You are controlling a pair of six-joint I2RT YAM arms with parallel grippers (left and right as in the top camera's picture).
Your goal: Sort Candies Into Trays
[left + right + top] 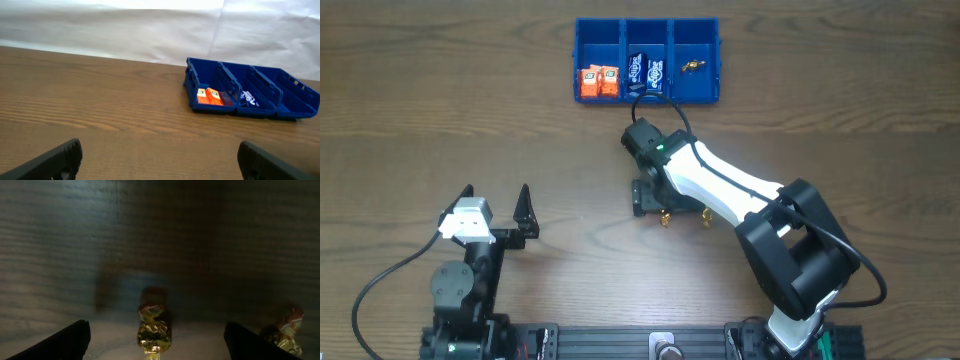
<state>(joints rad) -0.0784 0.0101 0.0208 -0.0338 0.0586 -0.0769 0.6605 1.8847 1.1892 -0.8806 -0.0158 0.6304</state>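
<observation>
1. Where the wooden table [440, 120] spreads widest, the right gripper [655, 200] sits low over its middle, jaws wide apart.
2. At the table's far side lies a blue tray [647, 25]: orange candies [599, 83] in its left compartment, blue-white candies [647, 74] in the middle one, one gold sweet [693, 66] in the right.
3. The left gripper [496, 195] is near its base, spread and empty.
4. A gold-wrapped candy [154, 330] lies unpinched between the right gripper's fingers, with a second gold candy [285, 327] beside one finger.
</observation>
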